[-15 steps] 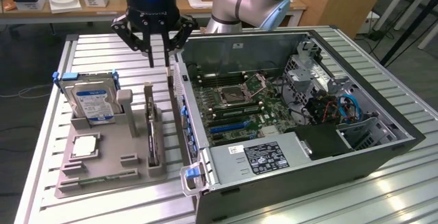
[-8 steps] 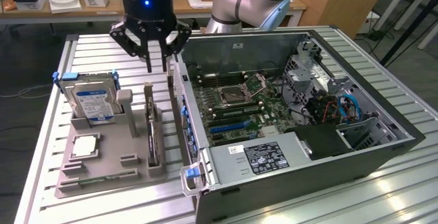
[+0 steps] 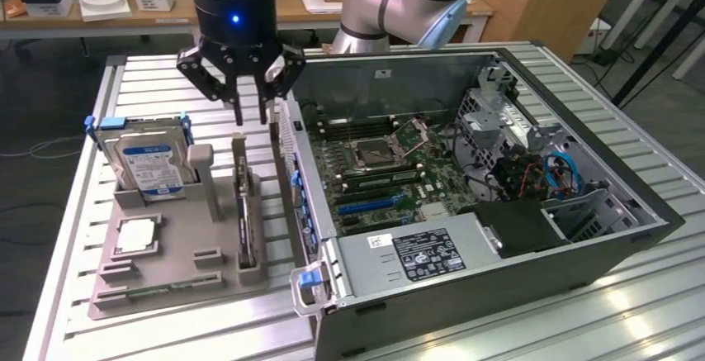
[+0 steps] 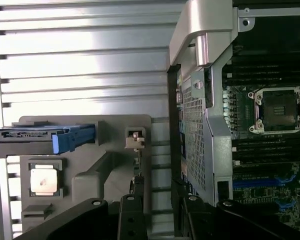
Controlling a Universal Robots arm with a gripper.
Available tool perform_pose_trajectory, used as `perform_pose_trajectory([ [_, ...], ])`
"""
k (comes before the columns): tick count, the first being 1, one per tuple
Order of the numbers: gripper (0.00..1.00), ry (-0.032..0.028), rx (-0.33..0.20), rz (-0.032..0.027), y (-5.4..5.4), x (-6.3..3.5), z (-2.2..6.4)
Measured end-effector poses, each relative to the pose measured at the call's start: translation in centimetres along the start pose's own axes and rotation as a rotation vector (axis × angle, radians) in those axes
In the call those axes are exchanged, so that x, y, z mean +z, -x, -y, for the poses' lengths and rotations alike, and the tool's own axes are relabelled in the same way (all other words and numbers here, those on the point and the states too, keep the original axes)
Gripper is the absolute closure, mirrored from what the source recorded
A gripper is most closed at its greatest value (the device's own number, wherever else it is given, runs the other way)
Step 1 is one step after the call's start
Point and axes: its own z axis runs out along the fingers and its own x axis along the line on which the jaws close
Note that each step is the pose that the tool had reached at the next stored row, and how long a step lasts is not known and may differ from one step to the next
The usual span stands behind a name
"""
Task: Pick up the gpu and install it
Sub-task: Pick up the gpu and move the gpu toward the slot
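The gpu is a thin dark card that stands on edge in a slot of the grey holder, with its silver bracket end at the far side. My gripper hangs just above that far end, open, with nothing between its fingers. In the wrist view the gpu is a slim strip running down from its silver bracket tab, and the gripper has its dark fingers apart, one close beside the strip. The card is untouched.
The open computer case lies at the exterior view's right of the holder, its motherboard showing a blue slot and an empty processor socket. A hard drive and a small silver processor chip sit in the holder.
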Motion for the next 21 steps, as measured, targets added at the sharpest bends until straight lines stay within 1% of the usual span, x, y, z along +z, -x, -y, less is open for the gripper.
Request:
perform_pose_trajectory([
  [5,0.64,-0.0001,0.000,-0.0031,-0.3,0.65,0.43],
  [8,0.64,-0.0003,0.000,-0.0047,-0.4,0.97,0.88],
  [11,0.64,-0.0014,0.000,-0.0064,-0.6,1.38,1.14],
  [15,0.64,-0.0041,0.000,-0.0100,-0.7,1.98,1.30],
  [21,0.64,-0.0074,0.001,-0.0180,-0.7,2.94,1.46],
])
